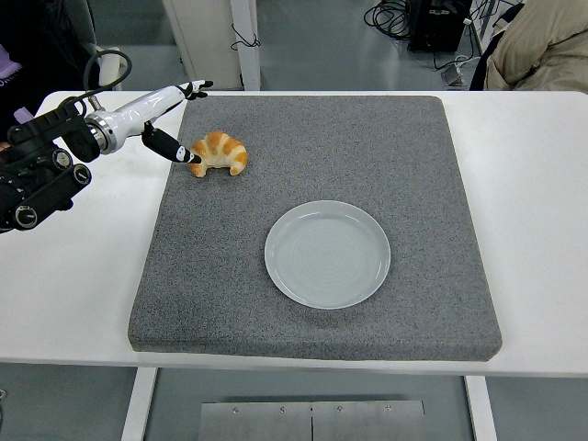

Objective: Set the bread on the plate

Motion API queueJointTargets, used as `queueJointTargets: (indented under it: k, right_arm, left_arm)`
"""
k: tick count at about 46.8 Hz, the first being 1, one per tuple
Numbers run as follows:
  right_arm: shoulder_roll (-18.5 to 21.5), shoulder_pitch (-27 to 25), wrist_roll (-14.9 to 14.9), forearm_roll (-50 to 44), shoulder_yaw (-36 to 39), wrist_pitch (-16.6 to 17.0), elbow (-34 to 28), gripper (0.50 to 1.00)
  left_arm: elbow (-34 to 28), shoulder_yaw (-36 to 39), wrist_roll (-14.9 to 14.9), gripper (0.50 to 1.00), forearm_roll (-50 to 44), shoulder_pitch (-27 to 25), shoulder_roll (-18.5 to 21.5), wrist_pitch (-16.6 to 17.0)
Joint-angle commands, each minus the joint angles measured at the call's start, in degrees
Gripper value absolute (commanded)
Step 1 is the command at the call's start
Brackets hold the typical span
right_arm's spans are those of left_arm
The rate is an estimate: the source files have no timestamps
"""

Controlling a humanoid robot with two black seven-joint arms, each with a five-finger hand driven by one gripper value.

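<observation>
Since the bread is not yet lifted: the task is still at the grasping stage
Bread: one croissant (pixel 219 152) lies on the grey mat (pixel 312 303), far left part, well apart from the plate
Plate: one pale plate (pixel 328 254), bare, sits near the middle of the mat, to the right of the bread and nearer the front edge
Left hand: the left hand (pixel 165 118) reaches in from the left, fingers spread wide and holding nothing; the thumb tip touches or nearly touches the croissant's left end, the other fingers stretch toward the mat's far left corner
Right hand: not in view
Done: the hand is at the bread, nothing more
Left to do: close on the croissant, lift it, carry it right and nearer, set it on the plate
Surface: one white surface (pixel 542 184) carries the mat
Count: one croissant, one plate, one mat, one hand showing
Also there: a person's sleeve (pixel 542 41) at the far right corner
</observation>
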Motion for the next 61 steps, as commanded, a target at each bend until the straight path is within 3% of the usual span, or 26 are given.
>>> queueJointTargets:
  k: [1,19,45,61]
  right_arm:
    - [0.0,0.0,0.0,0.0,0.0,0.0,0.0,1.000]
    - [0.0,0.0,0.0,0.0,0.0,0.0,0.0,1.000]
    - [0.0,0.0,0.0,0.0,0.0,0.0,0.0,1.000]
    - [0.0,0.0,0.0,0.0,0.0,0.0,0.0,1.000]
  left_arm:
    - [0.2,3.2,0.0,0.971,-0.4,-0.6,-0.7,2.5]
    - [3.9,4.2,0.1,0.965,-0.6,-0.6,-3.7,3.3]
    - [10.4,5.4,0.2,0.889,-0.8,-0.1,-9.3,4.8]
    - [11.5,5.7,0.1,0.887,-0.8,0.2,-9.8,4.8]
